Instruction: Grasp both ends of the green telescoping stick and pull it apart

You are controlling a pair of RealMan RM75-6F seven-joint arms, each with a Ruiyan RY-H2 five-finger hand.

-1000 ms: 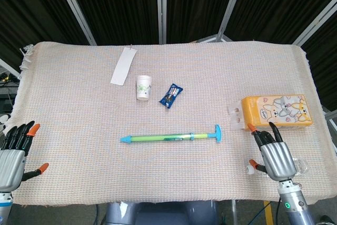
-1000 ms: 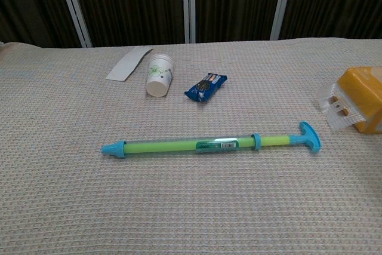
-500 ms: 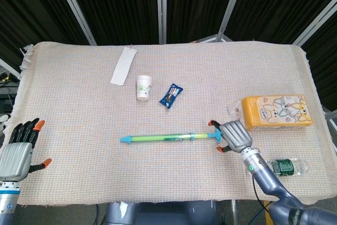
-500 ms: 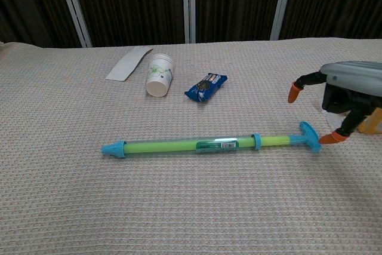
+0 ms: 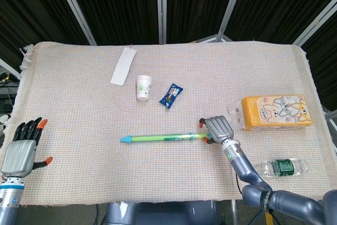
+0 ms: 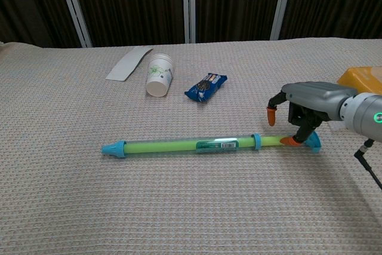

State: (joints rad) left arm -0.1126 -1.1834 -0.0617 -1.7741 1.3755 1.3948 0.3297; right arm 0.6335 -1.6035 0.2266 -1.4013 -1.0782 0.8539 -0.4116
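The green telescoping stick (image 5: 163, 138) (image 6: 185, 146) lies flat across the front middle of the cloth. Its blue tip points left and its blue T-handle (image 6: 311, 142) is on the right. My right hand (image 5: 218, 128) (image 6: 310, 101) sits over the T-handle end, covering it in the head view. One orange fingertip (image 6: 290, 141) touches the rod just left of the handle, while another fingertip (image 6: 271, 114) hangs above and apart from it. My left hand (image 5: 21, 148) rests at the table's left front edge, fingers spread and empty, far from the stick's blue tip (image 5: 125, 139).
A paper cup (image 5: 143, 87) (image 6: 159, 74), a blue snack packet (image 5: 170, 96) (image 6: 206, 86) and a white paper strip (image 5: 123, 66) lie behind the stick. An orange tissue pack (image 5: 276, 111) sits at the right, with a water bottle (image 5: 281, 167) near the front right edge.
My right hand has swept left from the front right corner onto the stick's T-handle end, uncovering the water bottle. My left hand has drifted slightly down. The stick has not moved.
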